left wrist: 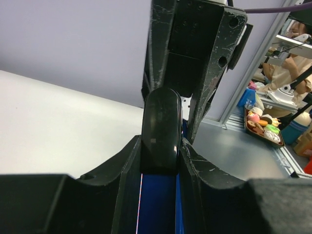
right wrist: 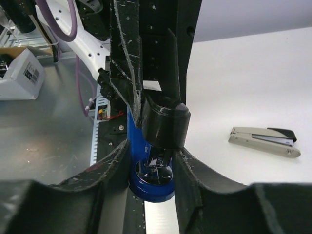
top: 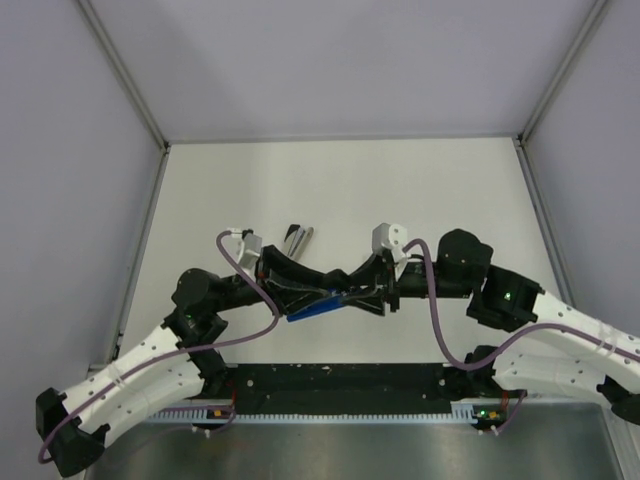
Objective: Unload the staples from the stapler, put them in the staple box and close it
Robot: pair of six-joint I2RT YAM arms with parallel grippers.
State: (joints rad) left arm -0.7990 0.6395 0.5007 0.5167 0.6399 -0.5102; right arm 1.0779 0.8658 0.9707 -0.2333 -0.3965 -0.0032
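Left jaws pinch blue stapler [top: 312,306]; right jaws pinch its black end.

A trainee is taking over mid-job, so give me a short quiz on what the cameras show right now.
1. True or false: the stapler lies flat on the table, clear of both grippers.
2. What sits between the fingers of the left gripper? A) the stapler's black rounded end B) a screwdriver C) nothing
3. What lies loose on the table beyond the arms?
Key: 1 false: the left gripper and the right gripper hold it between them. 2 A. 3 a slim grey piece with a black end.
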